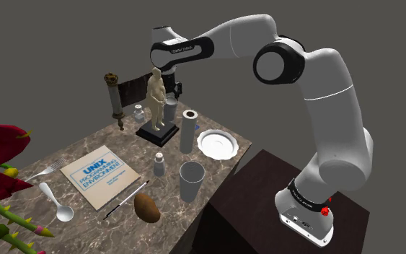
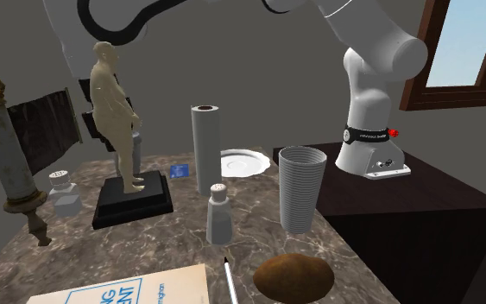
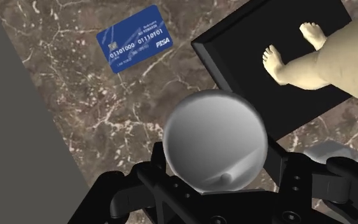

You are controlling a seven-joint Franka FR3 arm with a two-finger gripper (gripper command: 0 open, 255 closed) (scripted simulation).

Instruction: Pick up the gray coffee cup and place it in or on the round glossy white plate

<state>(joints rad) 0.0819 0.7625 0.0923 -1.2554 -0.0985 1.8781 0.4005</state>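
Observation:
The grey coffee cup (image 3: 212, 137) sits between my gripper's (image 3: 217, 154) black fingers, which clasp its sides; I look down on its rounded grey body. In the shoulder view the cup (image 1: 169, 112) is just behind the statue's black base, under the gripper (image 1: 174, 92), at the table's far edge. I cannot tell whether it touches the marble. The round white plate (image 1: 218, 143) lies bare near the table edge closest to the stand. In the second exterior view the plate (image 2: 245, 161) lies behind the tall cylinder.
A cream statue (image 1: 156, 94) on a black base stands right beside the cup. A tall grey cylinder (image 1: 189, 130) rises between cup and plate. A ribbed grey tumbler (image 1: 192, 180), shaker (image 1: 159, 164), potato (image 1: 146, 207) and book (image 1: 99, 175) lie nearer. A blue card (image 3: 136, 39) lies on the marble.

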